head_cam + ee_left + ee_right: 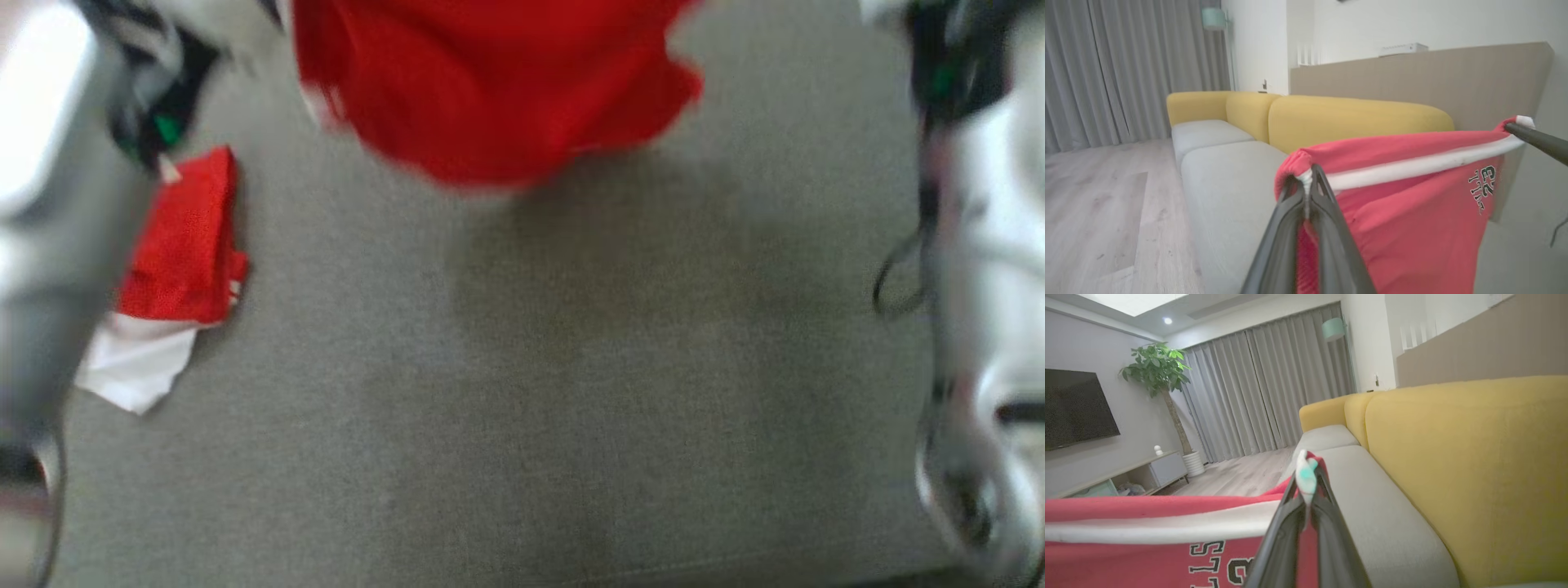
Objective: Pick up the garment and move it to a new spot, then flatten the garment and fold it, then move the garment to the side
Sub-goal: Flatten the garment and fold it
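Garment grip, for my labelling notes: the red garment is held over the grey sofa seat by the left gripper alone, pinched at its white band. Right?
Not alone: the left wrist view shows the left gripper and the right gripper both pinching the white band of the red garment.

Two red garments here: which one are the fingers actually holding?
The larger garment, stretched by its white-banded edge between the left fingers and right fingers. The smaller red-and-white garment lies on the grey cushion.
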### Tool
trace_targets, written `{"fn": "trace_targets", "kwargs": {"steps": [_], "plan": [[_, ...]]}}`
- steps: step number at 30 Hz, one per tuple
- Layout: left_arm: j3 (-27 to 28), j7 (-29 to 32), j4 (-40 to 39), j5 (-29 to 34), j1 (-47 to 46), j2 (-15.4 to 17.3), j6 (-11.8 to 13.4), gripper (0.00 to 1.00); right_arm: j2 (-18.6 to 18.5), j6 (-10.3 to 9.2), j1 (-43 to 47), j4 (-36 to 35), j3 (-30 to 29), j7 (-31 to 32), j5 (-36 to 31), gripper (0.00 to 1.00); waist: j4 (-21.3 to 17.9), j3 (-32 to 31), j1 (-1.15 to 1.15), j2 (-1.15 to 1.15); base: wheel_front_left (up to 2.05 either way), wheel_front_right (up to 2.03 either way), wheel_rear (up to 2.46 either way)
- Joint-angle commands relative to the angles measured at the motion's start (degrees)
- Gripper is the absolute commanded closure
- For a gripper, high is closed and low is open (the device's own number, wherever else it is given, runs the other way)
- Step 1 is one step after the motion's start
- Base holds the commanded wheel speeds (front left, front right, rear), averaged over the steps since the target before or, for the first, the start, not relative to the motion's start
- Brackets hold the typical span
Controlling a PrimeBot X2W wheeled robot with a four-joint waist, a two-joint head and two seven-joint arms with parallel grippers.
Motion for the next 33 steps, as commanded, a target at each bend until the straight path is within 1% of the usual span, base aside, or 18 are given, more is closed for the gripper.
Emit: {"fn": "trace_targets", "kwargs": {"steps": [1, 3, 5, 7, 9, 12, 14, 16, 17, 21, 25, 28, 30, 33], "plan": [[3.6, -1.29, 0.66, 1.05, -6.1, 2.01, 0.64, 1.0, 0.52, -0.05, -5.76, 0.41, 0.26, -1.77, -0.52, 1.0, -1.58, 5.93, -0.02, 0.0, 0.0, 0.0, 0.0], [4.41, -3.96, 4.14, 2.3, -11.35, 0.94, 0.83, 1.0, 0.52, -0.05, -12.23, 5.37, -0.84, -5.52, -1.72, 1.0, -1.74, 7.7, -0.02, 0.0, 0.0, 0.0, 0.0], [4.94, -7.29, 7.61, 3.34, -15.32, -0.38, 0.91, 1.0, 0.52, -0.05, -16.89, 10.38, -2.1, -9.68, -3.51, 1.0, -1.75, 8.35, -0.02, 0.0, 0.0, 0.0, 0.0], [4.63, -10.47, 10.6, 4.55, -18.02, -1.59, 0.75, 1.0, 0.52, -0.05, -19.82, 14.91, -3.02, -13.1, -5.15, 1.0, -1.62, 8.6, -0.02, 0.0, 0.0, 0.0, 0.0], [4.04, -13.1, 12.94, 4.9, -19.06, -2.96, 0.42, 1.0, 0.52, -0.05, -21.1, 18.81, -3.79, -14.94, -5.94, 1.0, -1.37, 8.61, -0.02, 0.0, 0.0, 0.0, 0.0], [1.55, -14.81, 15.08, 4.54, -16.89, -4.5, -0.18, 1.0, 0.51, -0.05, -19.56, 23.4, -3.8, -16.38, -7.3, 1.0, -0.93, 7.92, -0.02, 0.0, 0.0, 0.0, 0.0], [-0.83, -15.2, 15.37, 3.85, -13.68, -4.91, -0.36, 1.0, 0.31, -0.05, -17.38, 25.93, -3.97, -16.75, -8.18, 1.0, -0.63, 7.36, -0.02, 0.0, 0.0, 0.0, 0.0], [-4.45, -14.95, 14.05, 2.42, -8.92, -4.83, -0.41, 1.0, -0.31, -0.05, -14.34, 28.61, -3.42, -16.8, -8.85, 1.0, -0.32, 6.48, -0.02, 0.0, 0.0, 0.0, 0.0], [-4.45, -14.95, 14.05, 2.42, -8.92, -4.83, -0.41, 1.0, -0.31, -0.05, -14.34, 28.61, -3.42, -16.8, -8.85, 1.0, -0.32, 6.48, -0.02, 0.0, 0.0, 0.0, 0.0], [-13.05, -13.62, 8.89, -1.09, 2.06, -2.68, -0.43, 1.0, -2.62, -0.05, -7.99, 33.42, -0.62, -14.7, -9.13, 1.0, 0.35, 4.49, -0.02, 0.0, 0.0, 0.0, 0.0], [-20.38, -12.64, 2.61, -4.88, 11.85, 0.45, -0.44, 1.0, -5.44, -0.05, -2.28, 35.98, 2.41, -11.12, -7.45, 1.0, 0.72, 2.46, -0.02, 0.0, 0.0, 0.0, 0.0], [-23.96, -12.52, -1.19, -6.83, 17.79, 2.69, -0.44, 1.0, -7.11, -0.05, 1.64, 36.42, 4.88, -8.1, -5.28, 1.0, 0.41, 0.66, -0.02, 0.0, 0.0, 0.0, 0.0], [-25.6, -12.75, -3.04, -7.08, 20.85, 3.89, -0.44, 1.0, -8.23, -0.05, 4.29, 36.31, 6.88, -5.67, -3.74, 1.0, 0.13, -0.64, -0.02, 0.0, 0.0, 0.0, 0.0], [-26.99, -13.11, -5.33, -7.24, 24.57, 4.72, -0.1, 1.0, -10.13, -0.05, 8.11, 35.34, 9.11, -2.12, -0.84, 1.0, -0.29, -2.61, -0.02, 0.0, 0.0, 0.0, 0.0]]}}
